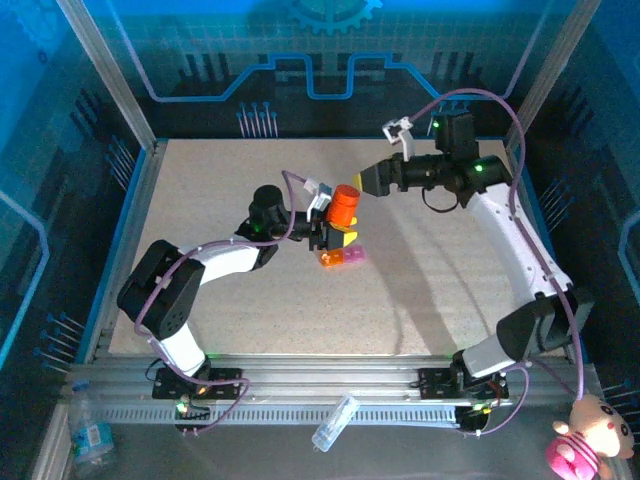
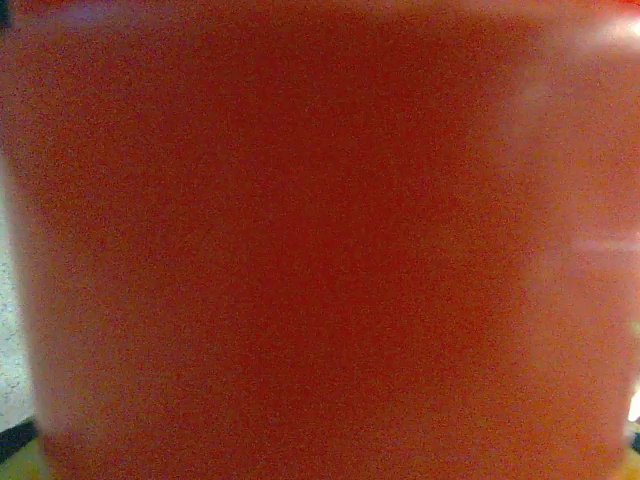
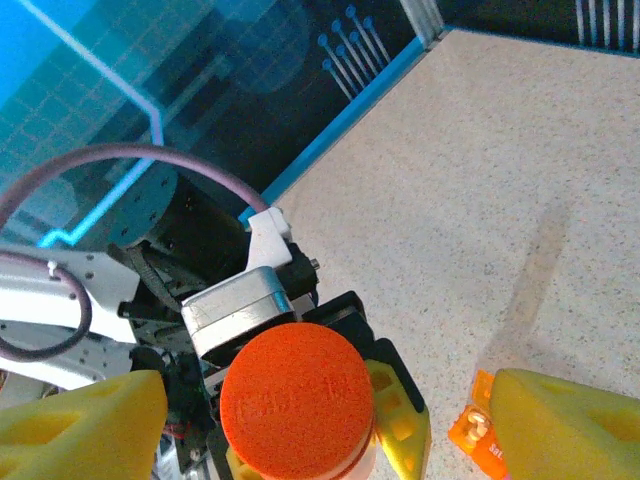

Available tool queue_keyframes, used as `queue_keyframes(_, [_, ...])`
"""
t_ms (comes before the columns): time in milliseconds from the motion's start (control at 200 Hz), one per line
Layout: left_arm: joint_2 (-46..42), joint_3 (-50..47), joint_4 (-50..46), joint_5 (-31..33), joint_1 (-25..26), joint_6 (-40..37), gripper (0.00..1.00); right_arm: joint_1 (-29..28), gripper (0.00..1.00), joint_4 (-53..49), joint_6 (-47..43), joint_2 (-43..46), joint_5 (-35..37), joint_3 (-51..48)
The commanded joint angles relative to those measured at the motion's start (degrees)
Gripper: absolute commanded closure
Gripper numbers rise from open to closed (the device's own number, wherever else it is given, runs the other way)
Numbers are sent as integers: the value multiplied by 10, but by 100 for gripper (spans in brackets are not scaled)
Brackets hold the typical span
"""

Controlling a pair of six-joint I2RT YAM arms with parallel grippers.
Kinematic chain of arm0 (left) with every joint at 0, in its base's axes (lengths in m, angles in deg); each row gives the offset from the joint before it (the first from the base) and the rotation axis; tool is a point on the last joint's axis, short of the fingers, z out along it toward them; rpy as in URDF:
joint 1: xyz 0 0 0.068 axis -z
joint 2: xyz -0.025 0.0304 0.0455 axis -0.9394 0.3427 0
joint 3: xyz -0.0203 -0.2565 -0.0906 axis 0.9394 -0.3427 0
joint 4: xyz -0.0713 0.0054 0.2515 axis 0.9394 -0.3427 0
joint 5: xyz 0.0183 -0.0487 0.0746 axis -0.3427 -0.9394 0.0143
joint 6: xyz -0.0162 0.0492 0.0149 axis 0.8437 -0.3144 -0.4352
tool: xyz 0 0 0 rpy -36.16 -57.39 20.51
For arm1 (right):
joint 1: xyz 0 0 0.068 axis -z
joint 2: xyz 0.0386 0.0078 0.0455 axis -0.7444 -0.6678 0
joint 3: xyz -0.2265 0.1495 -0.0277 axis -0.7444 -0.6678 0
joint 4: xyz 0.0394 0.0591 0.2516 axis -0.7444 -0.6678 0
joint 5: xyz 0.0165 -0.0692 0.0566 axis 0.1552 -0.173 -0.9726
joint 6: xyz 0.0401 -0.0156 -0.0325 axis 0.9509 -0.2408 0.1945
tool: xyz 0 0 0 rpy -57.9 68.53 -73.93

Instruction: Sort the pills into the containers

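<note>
Desk [image 1: 440, 300]: speckled, with blue walls around it.
Left pincer [image 1: 338, 232]: I saw it pinching the orange bottle [image 1: 345, 208], held upright.
Right pincer [image 1: 360, 183]: spread wide, the bottle's cap [image 3: 297, 395] still just ahead of its fingers.
Containers [image 1: 340, 258]: on the desk just beside the bottle's foot, nearer my left pincer.

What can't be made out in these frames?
- Pills: too small to spot in the top view; bottle is capped, contents hidden.
- Left wrist view: bottle too close, an orange blur hiding everything behind.
- Containers: contents too small from top; right wrist view cuts them at bottom edge.
</note>
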Motion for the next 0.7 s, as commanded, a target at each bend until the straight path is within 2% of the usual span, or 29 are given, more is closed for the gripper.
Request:
queue_keyframes(0, [-4, 18, 9, -20, 1, -1, 100, -22, 15, -73, -59, -23, -12, 37])
queue_keyframes(345, [-7, 16, 5, -21, 1, 0, 100, -47, 20, -70, -58, -47, -8, 21])
queue_keyframes(405, [-8, 16, 4, -22, 1, 0, 100, -48, 26, -66, -55, -48, -8, 15])
queue_keyframes(525, [-8, 16, 4, -21, 1, 0, 100, -47, 44, -64, -51, -50, -10, 10])
queue_keyframes(615, [-7, 17, 4, -21, 1, 0, 100, -45, 52, -64, -51, -51, -15, 3])
queue_keyframes(695, [-8, 17, 4, -20, 1, -1, 100, -44, 54, -61, -50, -45, -14, -8])
